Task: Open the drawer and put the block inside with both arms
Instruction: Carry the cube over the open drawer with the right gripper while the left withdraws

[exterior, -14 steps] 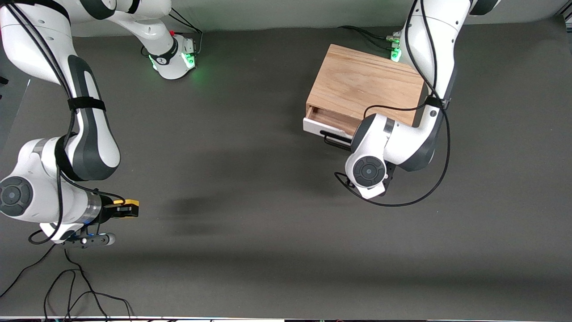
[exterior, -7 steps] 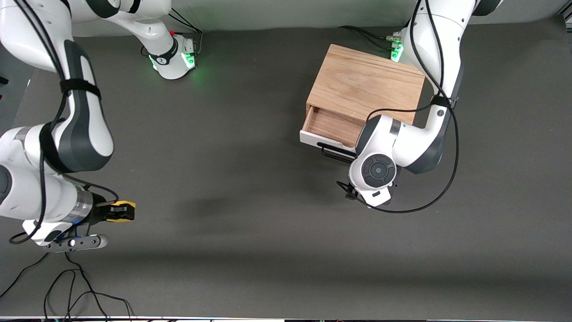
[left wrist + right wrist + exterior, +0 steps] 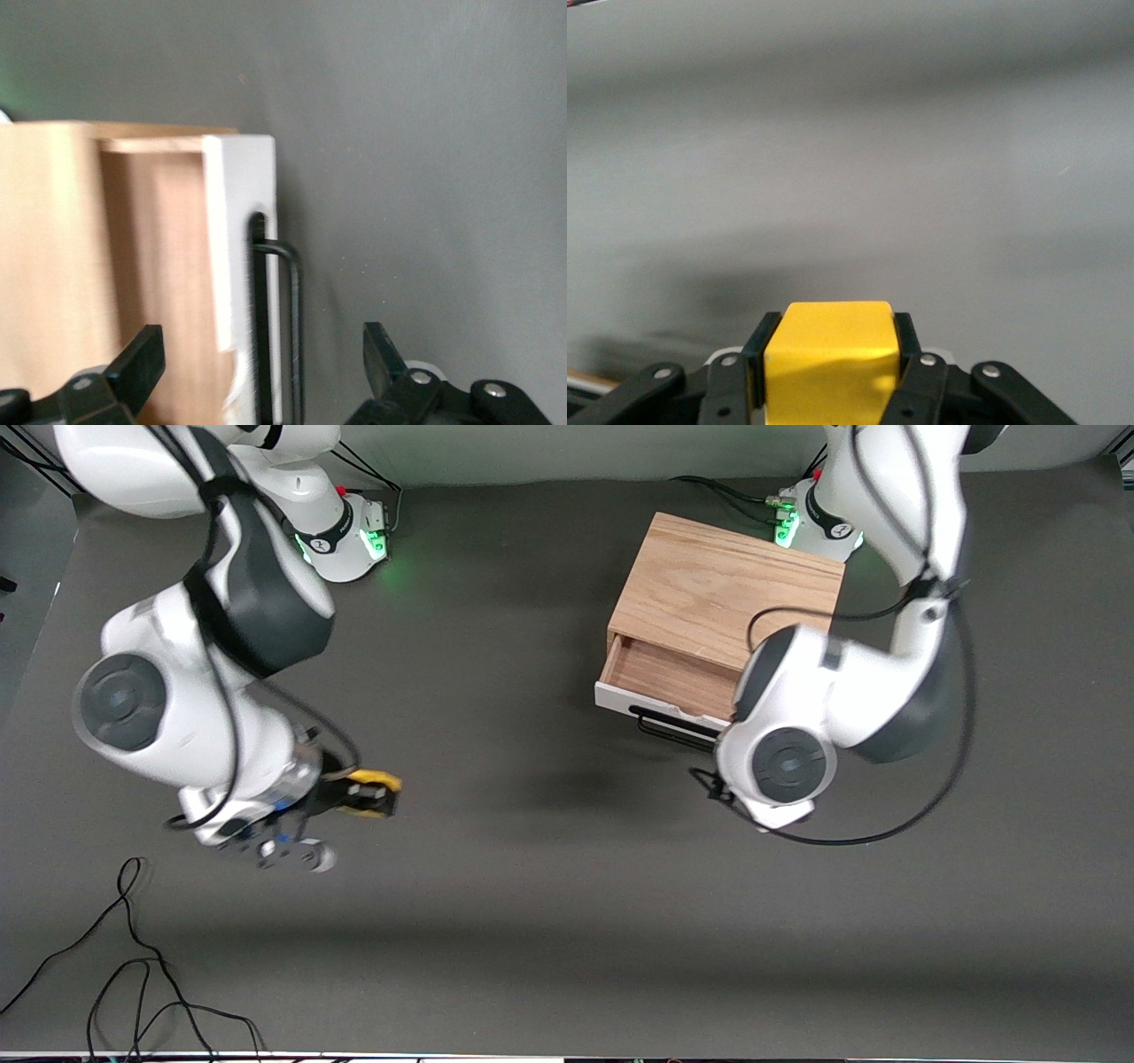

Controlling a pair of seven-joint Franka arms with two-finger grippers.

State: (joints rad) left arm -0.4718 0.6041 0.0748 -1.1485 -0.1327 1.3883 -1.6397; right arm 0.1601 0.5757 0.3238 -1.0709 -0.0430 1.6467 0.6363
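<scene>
Clamped on the block (image 3: 830,359) between both fingers (image 3: 758,354) of the right gripper (image 3: 368,794), up in the air over bare tabletop toward the right arm's end, well apart from the cabinet (image 3: 726,593). Ahead of those jaws, nothing but flat dark grey mat (image 3: 532,921) and a soft shadow: wide open room on every side. Spread apart at the left gripper (image 3: 257,367), one finger (image 3: 142,359) over the wood interior of the drawer (image 3: 664,677), the other over the mat, with the white front panel (image 3: 244,266) and the black wire handle (image 3: 292,336) lying between them; touching or not, cannot tell. Pulled partly out of the light oak cabinet toward the front camera, inner wood floor exposed, white front edge straight and set at a slight angle to the table's sides. Hidden under the left arm's wrist (image 3: 780,762) at one end of the handle. No readable writing on cabinet, drawer or block. Matte grey cover over the whole table, paler wall strip along the bases, green lights glowing at both bases (image 3: 376,540), loose black cables (image 3: 133,957) on the mat near the front camera at the right arm's end.
</scene>
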